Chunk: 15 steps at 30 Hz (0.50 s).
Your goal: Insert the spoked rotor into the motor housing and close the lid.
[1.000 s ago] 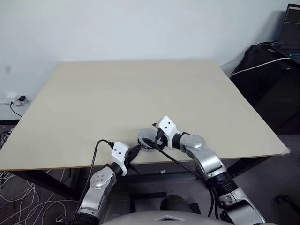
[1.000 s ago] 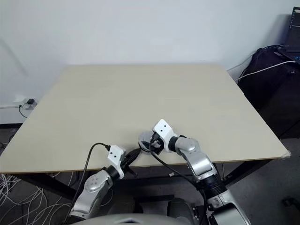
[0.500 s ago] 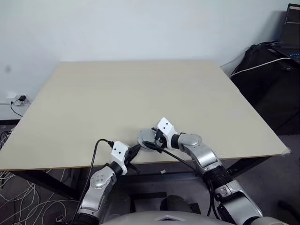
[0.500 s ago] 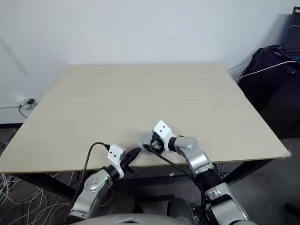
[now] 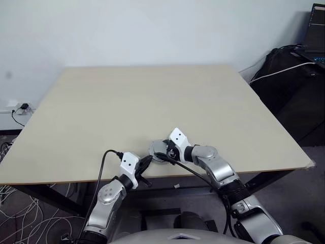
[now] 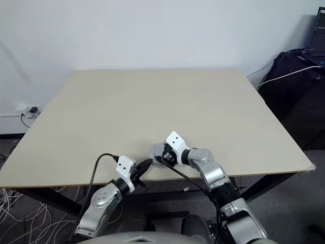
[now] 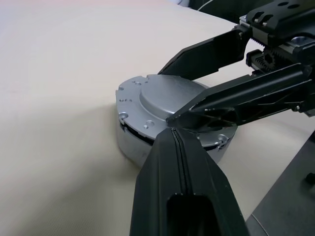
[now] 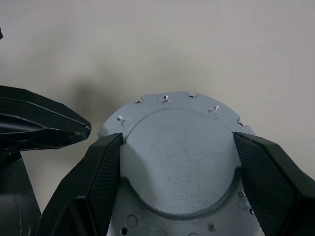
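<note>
Closing step in hand: one lid [image 8: 179,162] sits atop one motor housing [image 7: 135,142] near the counter [image 5: 152,101] front edge, between the right pincer [image 8: 179,172] fingers, which are spread astride its raised centre. Left pincer [image 7: 173,135] closed, tip just beside the housing, holding nothing. One assembly, two pincers. Judged next: press the lid level and fully home

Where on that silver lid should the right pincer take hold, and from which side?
Probably the raised round dome at the centre of the lid, from above. The right pincer already has one finger on each side of it. The flat notched flange lies almost flush on the assembly, leaving little edge to pinch.
</note>
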Each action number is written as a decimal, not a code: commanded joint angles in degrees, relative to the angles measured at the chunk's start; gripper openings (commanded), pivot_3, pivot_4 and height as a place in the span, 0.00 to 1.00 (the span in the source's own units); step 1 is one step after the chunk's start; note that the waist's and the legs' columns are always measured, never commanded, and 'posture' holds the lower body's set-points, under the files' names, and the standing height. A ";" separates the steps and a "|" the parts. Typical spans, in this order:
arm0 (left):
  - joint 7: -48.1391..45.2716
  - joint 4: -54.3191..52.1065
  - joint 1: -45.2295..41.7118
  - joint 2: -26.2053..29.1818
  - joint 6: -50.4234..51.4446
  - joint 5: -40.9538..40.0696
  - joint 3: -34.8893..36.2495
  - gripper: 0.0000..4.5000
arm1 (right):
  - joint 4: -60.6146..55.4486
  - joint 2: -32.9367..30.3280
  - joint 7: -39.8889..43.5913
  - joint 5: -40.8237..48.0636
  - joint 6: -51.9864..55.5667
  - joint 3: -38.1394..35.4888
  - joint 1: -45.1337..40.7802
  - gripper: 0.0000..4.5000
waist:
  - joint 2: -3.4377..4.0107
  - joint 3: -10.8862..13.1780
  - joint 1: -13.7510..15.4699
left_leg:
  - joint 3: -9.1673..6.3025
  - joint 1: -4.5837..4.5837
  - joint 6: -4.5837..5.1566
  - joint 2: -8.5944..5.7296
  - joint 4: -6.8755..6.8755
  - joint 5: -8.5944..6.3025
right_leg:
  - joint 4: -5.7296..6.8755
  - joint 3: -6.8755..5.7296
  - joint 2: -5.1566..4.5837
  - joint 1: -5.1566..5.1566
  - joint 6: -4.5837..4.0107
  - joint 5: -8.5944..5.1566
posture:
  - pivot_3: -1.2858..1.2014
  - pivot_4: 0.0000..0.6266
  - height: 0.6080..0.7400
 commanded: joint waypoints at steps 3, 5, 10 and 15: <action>-0.04 -2.83 -0.41 -0.01 0.10 -0.41 0.02 0.00 | -2.15 0.64 -1.51 0.73 -0.12 -1.61 0.47 0.72 | 0.00 0.00 0.01 | 0.00 0.00 0.00 0.00 0.00 0.00 | 0.00 0.00 0.00 0.00 0.00 0.00 | 0.52 0.00 1.00; 0.02 -2.91 -0.29 0.01 0.08 -0.39 0.06 0.00 | -2.96 1.02 -2.40 0.69 0.00 -1.61 1.17 0.72 | 0.00 0.00 0.01 | 0.00 0.00 0.00 0.00 0.00 0.00 | 0.00 0.01 0.00 0.00 0.00 0.00 | 0.52 0.00 1.00; -0.03 -3.13 -0.18 0.05 0.10 -0.35 0.07 0.00 | -4.15 0.94 -3.18 -0.10 0.30 -0.44 2.57 0.72 | 0.01 0.00 -0.01 | -0.01 -0.01 0.00 0.00 -0.03 0.00 | -0.02 0.01 -0.01 -0.01 -0.01 -0.01 | 0.52 0.00 1.00; -0.12 -3.25 -0.11 0.10 0.18 -0.36 0.00 0.00 | -4.39 0.37 -3.10 -0.92 0.75 0.50 2.63 0.72 | 0.01 0.00 0.00 | -0.01 -0.01 0.00 0.00 -0.05 0.00 | -0.03 0.00 -0.01 -0.01 -0.02 -0.02 | 0.52 0.00 1.00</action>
